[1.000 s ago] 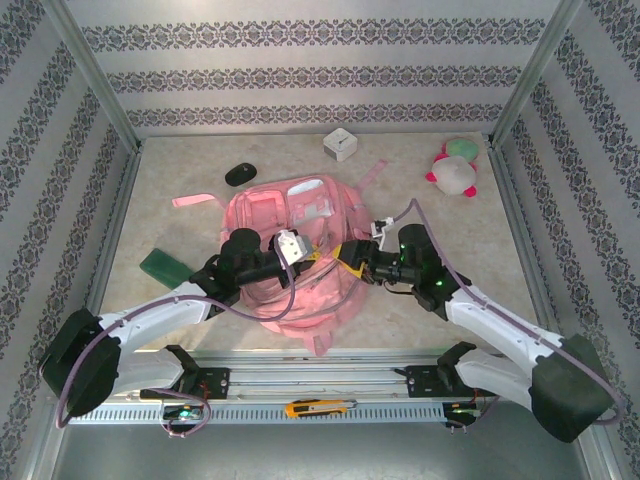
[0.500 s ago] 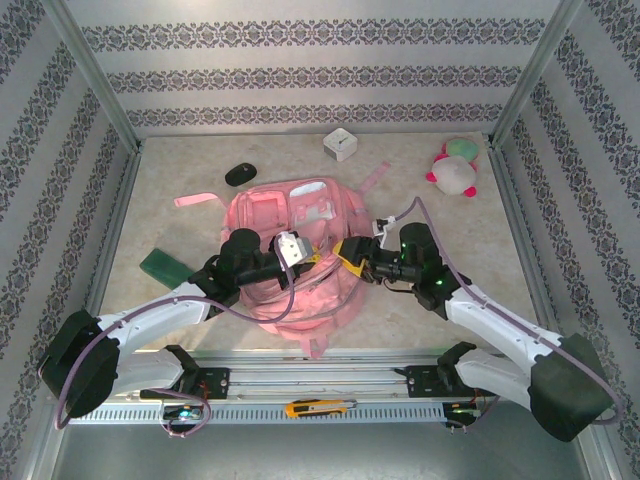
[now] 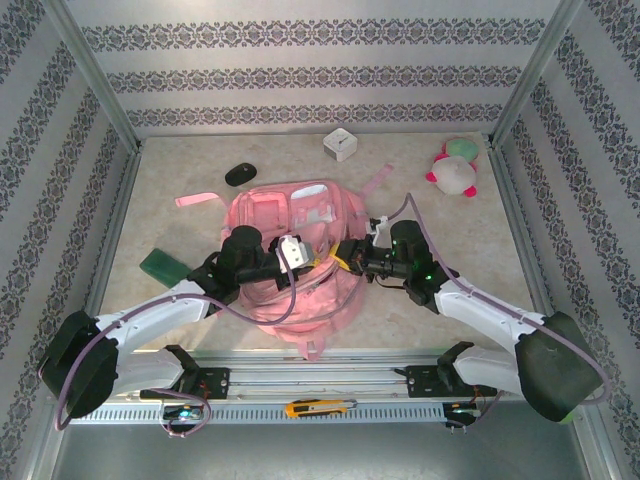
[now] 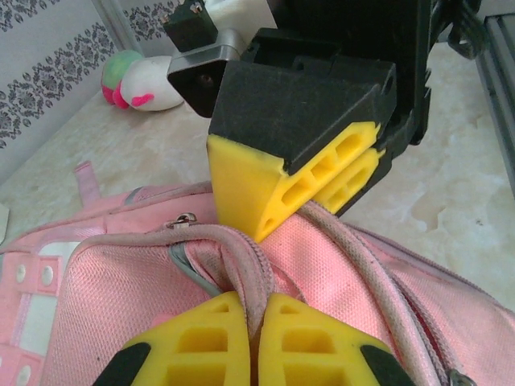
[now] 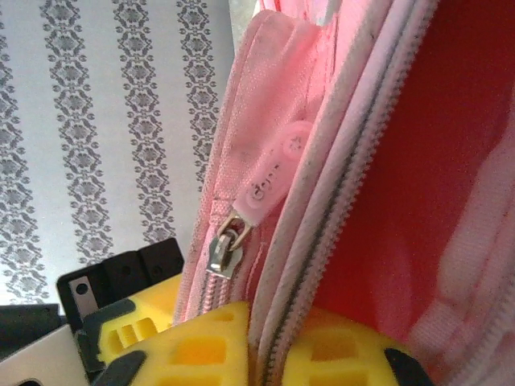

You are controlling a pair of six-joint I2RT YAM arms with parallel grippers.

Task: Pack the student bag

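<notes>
Student bag [image 3: 300, 212] opening rim pinched in left gripper [image 4: 256, 318] jaws, zipper edge clamped in right gripper [image 5: 259, 354] jaws opposite

The table [image 3: 480, 270] carries student bag [image 3: 262, 212], plush [image 3: 453, 172], cube [image 3: 340, 145], mouse [image 3: 240, 174].

Free tabletop [image 3: 475, 225] right of student bag [image 3: 300, 205]

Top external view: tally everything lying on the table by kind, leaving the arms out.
student bag: 1
plush toy: 1
black oval device: 1
white cube: 1
dark green flat item: 1
Total: 5
</notes>
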